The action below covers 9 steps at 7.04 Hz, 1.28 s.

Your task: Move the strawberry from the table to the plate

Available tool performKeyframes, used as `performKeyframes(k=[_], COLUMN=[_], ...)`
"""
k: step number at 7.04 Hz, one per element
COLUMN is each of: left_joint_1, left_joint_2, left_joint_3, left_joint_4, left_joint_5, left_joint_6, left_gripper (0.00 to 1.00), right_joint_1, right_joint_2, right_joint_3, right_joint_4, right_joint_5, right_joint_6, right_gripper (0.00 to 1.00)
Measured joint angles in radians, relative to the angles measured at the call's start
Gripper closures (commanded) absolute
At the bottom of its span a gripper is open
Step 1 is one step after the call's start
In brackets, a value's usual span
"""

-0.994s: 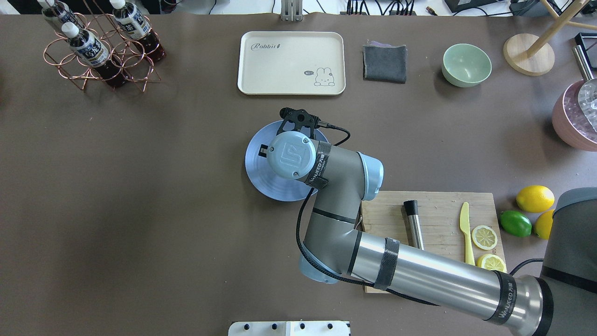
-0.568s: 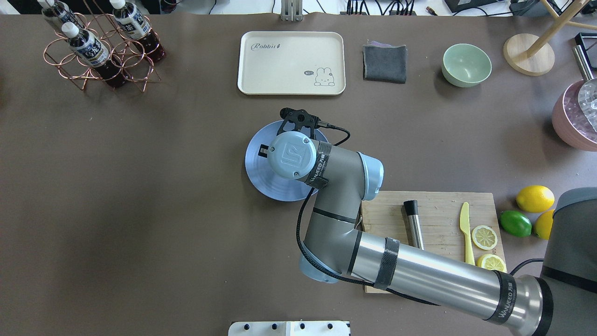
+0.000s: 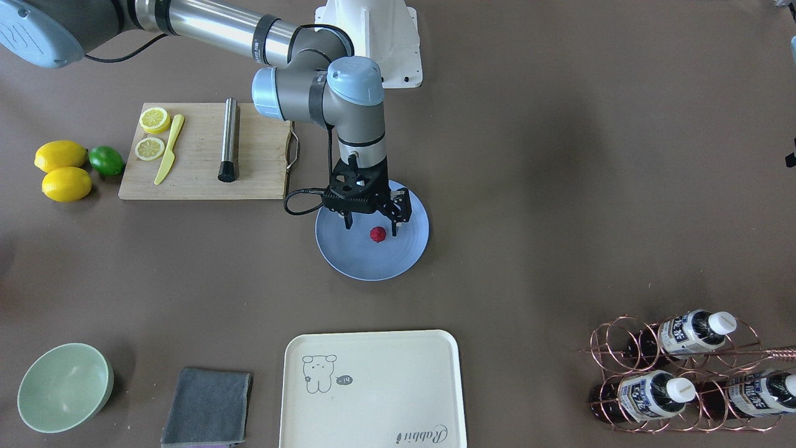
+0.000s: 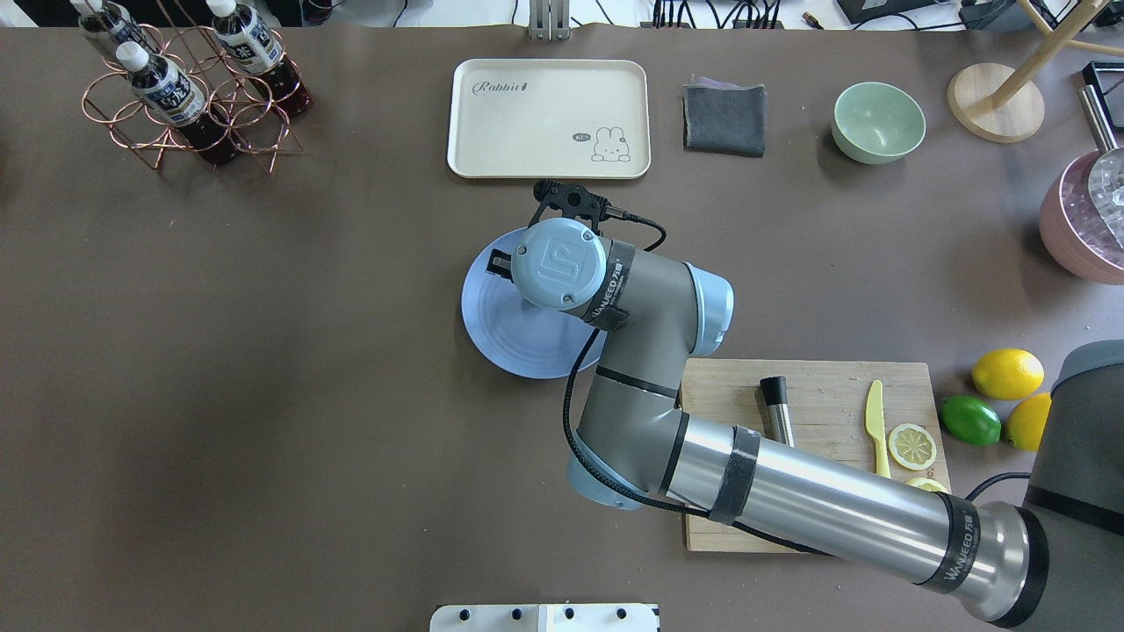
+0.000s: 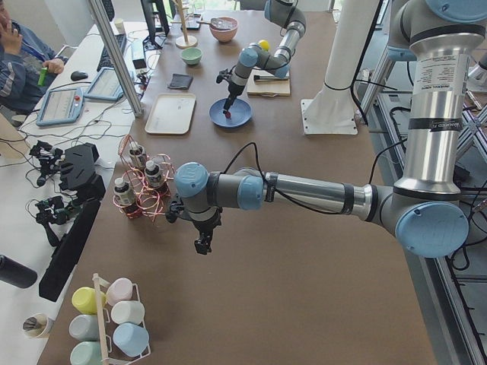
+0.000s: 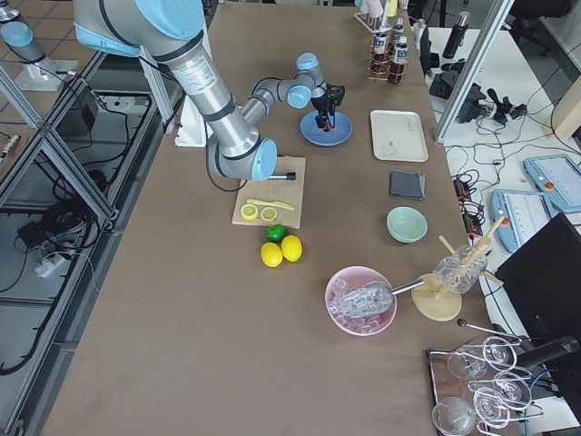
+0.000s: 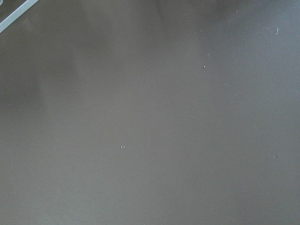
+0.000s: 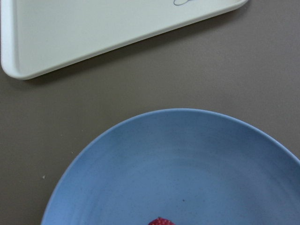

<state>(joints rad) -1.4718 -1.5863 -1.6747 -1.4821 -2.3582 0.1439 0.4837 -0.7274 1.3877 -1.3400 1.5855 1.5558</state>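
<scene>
Brown-grey surface (image 3: 559, 186) stretched wide, with the blue plate (image 3: 364, 264) near its middle. On the plate lay the strawberry (image 3: 377, 234), a little off centre. Just over it hung the right claw (image 3: 371, 227), pointing down. Its two fingers were spread apart with the berry below the gap, and nothing was clamped. The right wrist view caught only the berry's top at its lower edge, the plate's rim and a corner of the cream tray (image 3: 373, 398). The left claw (image 5: 202, 245) hovered over bare surface well away, near a bottle rack (image 5: 141, 186). It showed only from the side, so I could not tell whether it was apart or together. A cutting board (image 3: 261, 162) lay near the plate, with lemons (image 3: 60, 155) and a lime (image 3: 106, 160) past it.
</scene>
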Motion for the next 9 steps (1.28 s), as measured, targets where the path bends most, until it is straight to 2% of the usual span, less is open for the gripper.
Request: performKeyframes(k=[2,4,7,9], left_joint_1=[0.004,0.007,-0.001,-0.003], left_joint_2=[-0.005,-0.026,-0.021,-0.018], left_joint_3=[0.004,0.001,0.003,0.005], left_joint_4=[0.04,0.142,0.166,0.166], left_joint_5=[0.008,0.025,0.055,0.054], left_joint_6=[-0.001,-0.001,0.028,0.057], left_gripper=[0.02,0.02,0.02,0.02], right_joint_1=[0.093,0.218,0.407,0.559], right_joint_2=[-0.014,-0.104,-0.4,-0.58], right_joint_3=[0.062,0.142,0.323,0.378], right_joint_4=[-0.096,-0.149,-0.154,-0.148], right_joint_5=[0.112,0.234,0.359,0.437], right_joint_6=[-0.075,-0.234,-0.578,-0.852], right_gripper=[0.0,0.0,0.0,0.0])
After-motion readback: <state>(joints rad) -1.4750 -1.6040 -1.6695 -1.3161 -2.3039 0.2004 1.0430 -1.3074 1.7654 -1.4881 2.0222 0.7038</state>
